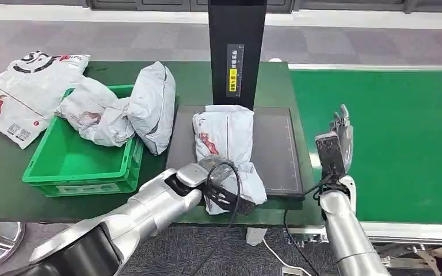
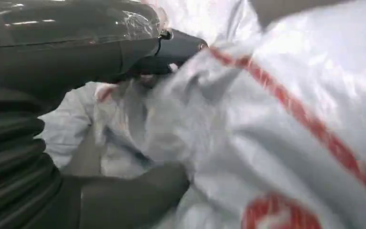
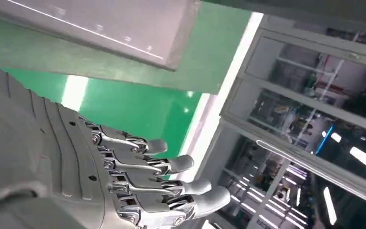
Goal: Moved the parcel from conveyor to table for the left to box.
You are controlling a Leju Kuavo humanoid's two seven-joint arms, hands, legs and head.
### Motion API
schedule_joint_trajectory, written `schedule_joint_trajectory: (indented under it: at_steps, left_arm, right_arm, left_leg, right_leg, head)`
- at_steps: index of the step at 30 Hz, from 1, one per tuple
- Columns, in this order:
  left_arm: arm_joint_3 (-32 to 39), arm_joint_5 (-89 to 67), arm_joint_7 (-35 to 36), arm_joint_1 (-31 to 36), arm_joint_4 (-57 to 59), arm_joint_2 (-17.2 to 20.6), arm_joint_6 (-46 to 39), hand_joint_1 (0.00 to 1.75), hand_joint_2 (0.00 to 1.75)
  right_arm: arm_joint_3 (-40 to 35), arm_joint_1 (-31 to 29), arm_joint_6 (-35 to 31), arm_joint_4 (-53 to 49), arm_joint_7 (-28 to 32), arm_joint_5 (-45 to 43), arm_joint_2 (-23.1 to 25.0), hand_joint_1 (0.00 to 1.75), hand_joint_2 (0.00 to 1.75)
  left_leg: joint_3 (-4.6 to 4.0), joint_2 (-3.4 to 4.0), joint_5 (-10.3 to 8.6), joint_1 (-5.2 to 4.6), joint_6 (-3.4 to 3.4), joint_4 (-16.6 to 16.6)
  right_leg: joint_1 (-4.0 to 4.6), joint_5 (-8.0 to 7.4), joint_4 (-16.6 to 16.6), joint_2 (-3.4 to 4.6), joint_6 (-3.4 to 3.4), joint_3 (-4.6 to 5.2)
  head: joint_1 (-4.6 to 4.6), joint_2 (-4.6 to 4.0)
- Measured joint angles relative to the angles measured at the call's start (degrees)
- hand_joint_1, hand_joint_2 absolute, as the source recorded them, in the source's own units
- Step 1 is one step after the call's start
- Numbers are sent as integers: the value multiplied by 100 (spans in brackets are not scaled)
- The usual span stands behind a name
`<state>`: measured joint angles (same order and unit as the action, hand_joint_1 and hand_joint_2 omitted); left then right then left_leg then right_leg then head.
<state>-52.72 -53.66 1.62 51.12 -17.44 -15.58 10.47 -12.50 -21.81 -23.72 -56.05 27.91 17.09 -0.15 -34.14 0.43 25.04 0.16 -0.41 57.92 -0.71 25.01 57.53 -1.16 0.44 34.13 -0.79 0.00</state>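
Observation:
A white parcel (image 1: 228, 149) with red print lies on the dark mat (image 1: 276, 155) on the table. My left hand (image 1: 216, 184) grips the parcel's near end; up close its dark fingers (image 2: 124, 195) and thumb close on the crumpled white plastic of the parcel (image 2: 276, 133). A green box (image 1: 75, 161) stands to the left of the mat. My right hand (image 1: 336, 141) is raised at the table's right edge beside the conveyor, fingers (image 3: 171, 164) stretched out and apart, holding nothing.
Two white parcels (image 1: 126, 109) lean in and over the green box. Another printed bag (image 1: 23, 92) lies at the far left. A black post (image 1: 236, 52) rises behind the mat. The green conveyor (image 1: 391, 132) runs along the right.

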Motion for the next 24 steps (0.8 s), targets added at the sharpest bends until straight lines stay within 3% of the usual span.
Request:
schedule_joint_trajectory:
  at_steps: [13,24]
  left_arm:
    - [-153,4,72,27,81,6,-262,175,175]
    - [335,601,2,61,52,149,-2514,175,175]
  right_arm:
    - [225,448,154,-709,-29,16,0,0,0]
    - [225,458,357,-738,-42,-173,-11,0,0]
  left_leg:
    - [18,19,-2,0,-5,-1]
    - [-37,11,-34,0,-13,1]
  right_leg:
    - [1,-7,1,15,-4,-3]
    - [1,-24,5,12,-7,49]
  head:
    - [0,0]
    - [0,0]
